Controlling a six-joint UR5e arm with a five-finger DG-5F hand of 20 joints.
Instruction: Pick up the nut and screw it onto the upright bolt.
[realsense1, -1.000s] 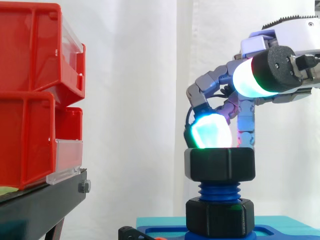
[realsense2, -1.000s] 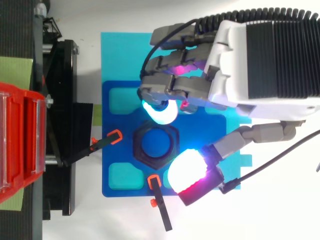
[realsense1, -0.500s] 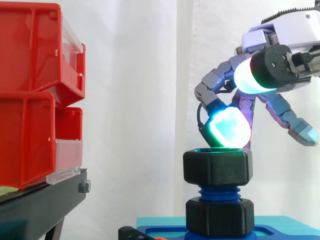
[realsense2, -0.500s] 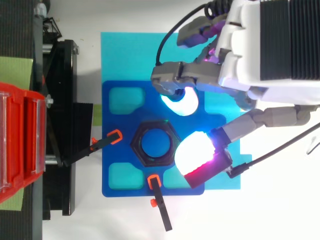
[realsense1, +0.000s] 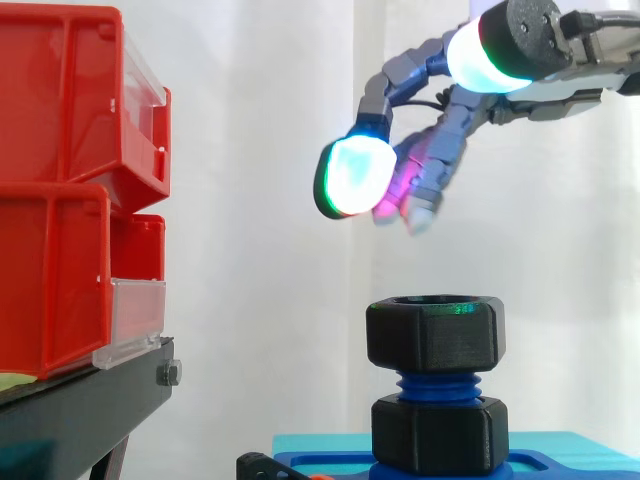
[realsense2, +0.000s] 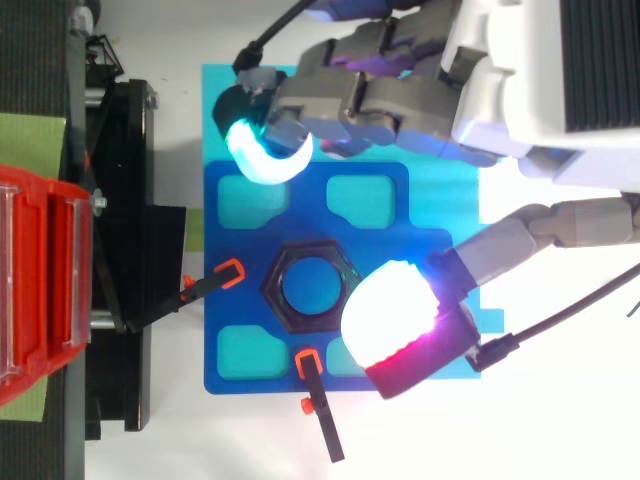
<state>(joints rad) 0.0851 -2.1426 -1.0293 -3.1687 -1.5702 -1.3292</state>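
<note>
The robot's hand (realsense1: 447, 140) hangs in the air above the nut (realsense1: 434, 335), well clear of it and holding nothing; its fingers are loosely spread and reach toward the left of the side view, drooping a little at the ends; one fingertip pad (realsense1: 352, 177) glows green and white at the front, and the thumb pad (realsense1: 480, 55) sits higher, near the top edge.

The black six-sided nut rests on top of the upright blue bolt (realsense1: 437, 381), roughly level; a short stretch of blue thread shows between it and a second black six-sided collar (realsense1: 440, 433) at the bolt's foot.

From above, the nut (realsense2: 311, 285) lies at the middle of a dark blue base plate (realsense2: 240, 330), with the blue of the bolt showing through its hole; the plate lies on a lighter cyan sheet (realsense2: 225, 110); two black clamps with orange tips (realsense2: 231, 272) point at the nut from the left and from below.

In that top view the fingers stretch across the upper part of the plate, a cyan-lit pad (realsense2: 262, 155) over its upper left corner; the bright thumb pad (realsense2: 395, 310) overlaps the nut's lower right edge, though the side view shows it high above.

Red bins (realsense1: 70, 190) stand stacked on a black stand (realsense1: 80, 410) to the left, apart from the bolt; a white curtain (realsense1: 260, 200) hangs behind.
</note>
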